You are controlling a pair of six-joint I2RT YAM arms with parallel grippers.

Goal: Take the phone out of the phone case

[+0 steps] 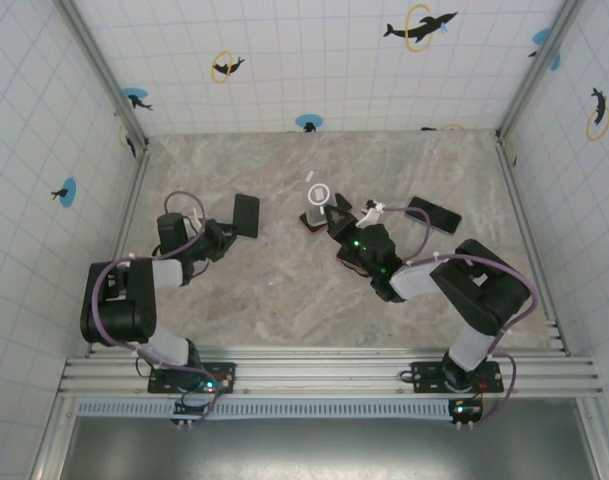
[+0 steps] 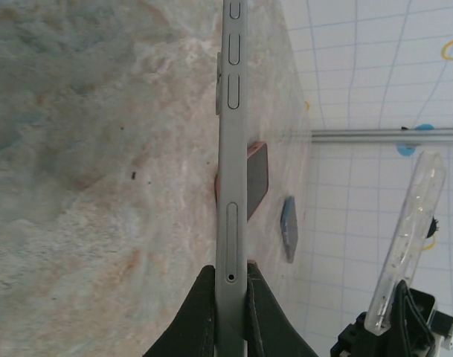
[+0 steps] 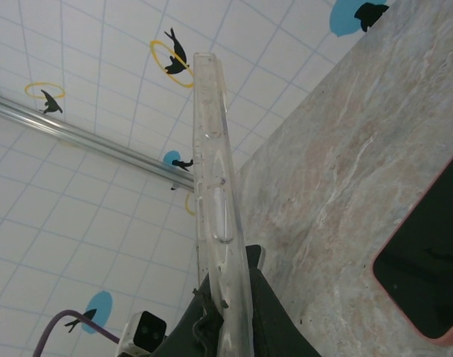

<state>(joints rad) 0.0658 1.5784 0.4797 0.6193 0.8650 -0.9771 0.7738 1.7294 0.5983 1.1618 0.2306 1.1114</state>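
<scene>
The left gripper [image 2: 230, 286] is clamping the phone [image 2: 231, 149] across its flat faces at one end, left of centre over the table [image 1: 284, 300]. The right gripper [image 3: 227, 286] is pinching the clear case [image 3: 211, 163], which is looking empty, near centre. The phone is probably handling stiff, slick and weighty. The case is seeming light and bendable, so its rim is offering the best hold.

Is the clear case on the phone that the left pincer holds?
No: the left pincer clamps a bare grey phone, and the clear case stands apart in the right pincer.
</scene>
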